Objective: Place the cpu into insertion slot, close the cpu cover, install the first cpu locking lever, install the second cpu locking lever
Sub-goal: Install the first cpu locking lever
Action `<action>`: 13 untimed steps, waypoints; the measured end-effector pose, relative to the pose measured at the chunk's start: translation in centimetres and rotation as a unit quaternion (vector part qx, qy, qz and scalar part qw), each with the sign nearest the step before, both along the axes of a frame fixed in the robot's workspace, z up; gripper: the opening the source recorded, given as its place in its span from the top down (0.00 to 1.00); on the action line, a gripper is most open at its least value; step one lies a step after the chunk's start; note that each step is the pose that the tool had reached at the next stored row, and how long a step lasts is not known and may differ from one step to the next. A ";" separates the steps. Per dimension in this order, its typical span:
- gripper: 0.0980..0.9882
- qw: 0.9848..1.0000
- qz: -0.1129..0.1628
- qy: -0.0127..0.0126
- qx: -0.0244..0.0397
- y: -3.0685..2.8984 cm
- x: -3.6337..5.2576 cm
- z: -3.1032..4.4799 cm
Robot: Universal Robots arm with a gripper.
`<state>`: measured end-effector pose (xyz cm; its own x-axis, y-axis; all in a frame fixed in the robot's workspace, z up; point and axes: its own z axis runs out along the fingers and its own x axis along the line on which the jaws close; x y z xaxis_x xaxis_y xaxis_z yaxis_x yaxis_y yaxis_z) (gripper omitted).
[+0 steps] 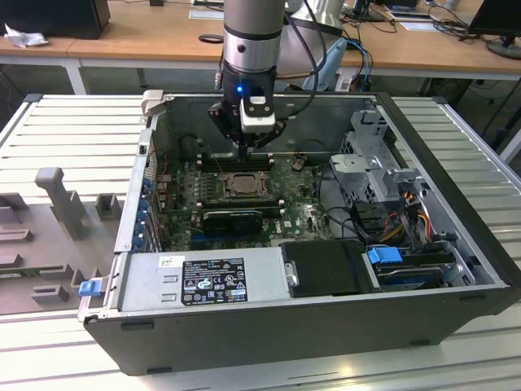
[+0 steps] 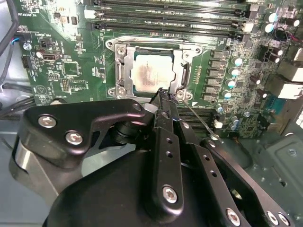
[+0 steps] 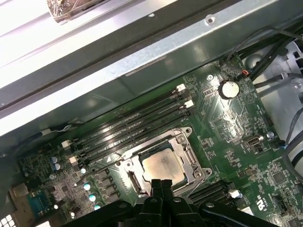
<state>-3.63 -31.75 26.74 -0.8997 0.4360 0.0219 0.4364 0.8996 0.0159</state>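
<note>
The cpu (image 2: 150,73) lies flat in the insertion slot (image 2: 182,73) on the green motherboard, its pale metal top showing through the window of the cpu cover (image 2: 124,66), which lies down over it. In the first wrist view the cpu (image 3: 163,166) sits inside the same steel cover (image 3: 184,147). My gripper (image 2: 163,96) is shut, with its tips at one corner of the socket, just beside a thin metal locking lever (image 2: 199,119) that sticks out at an angle. In the exterior view the gripper (image 1: 248,151) hangs just above the far edge of the socket (image 1: 242,186).
The motherboard sits inside an open computer case (image 1: 456,204). Long memory slots (image 3: 132,124) run along the socket's far side, close to the case wall. A black module (image 1: 232,218) lies in front of the socket, with cables and drive bays (image 1: 383,187) at the exterior view's right.
</note>
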 end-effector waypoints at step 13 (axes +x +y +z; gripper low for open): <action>0.99 0.995 0.099 -0.001 0.000 -0.32 -0.13 0.00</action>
